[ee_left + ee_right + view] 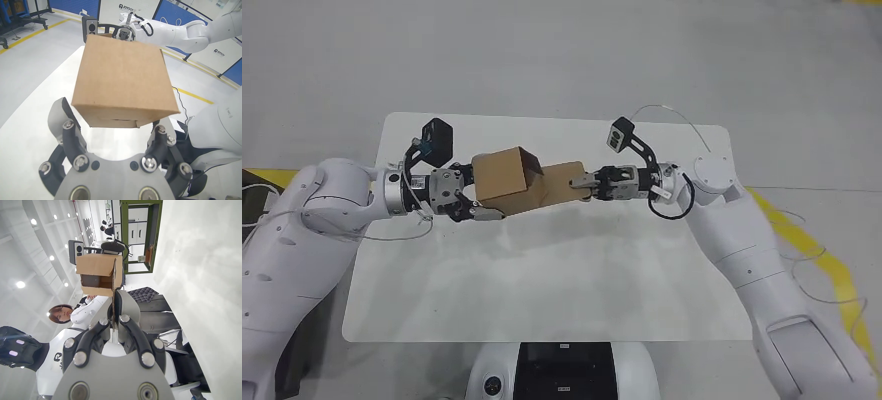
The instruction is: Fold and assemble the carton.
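Top view: carton point(507, 178) between spread left jaws, flap point(562, 183) inside clamped right jaws.

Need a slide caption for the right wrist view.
Right gripper pinches one flap's edge of the brown carton, its open end facing the camera.

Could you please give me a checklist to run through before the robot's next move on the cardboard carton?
1. Right gripper clamped on the outstretched flap of the brown cardboard carton: ok.
2. Left gripper has a firm hold on the carton's near end: not ok, its jaws are still spread.
3. Carton end facing the left gripper folded closed: ok.
4. Carton end facing the right gripper folded closed: not ok, it stands open.
5. Carton lifted clear of the white table: ok.
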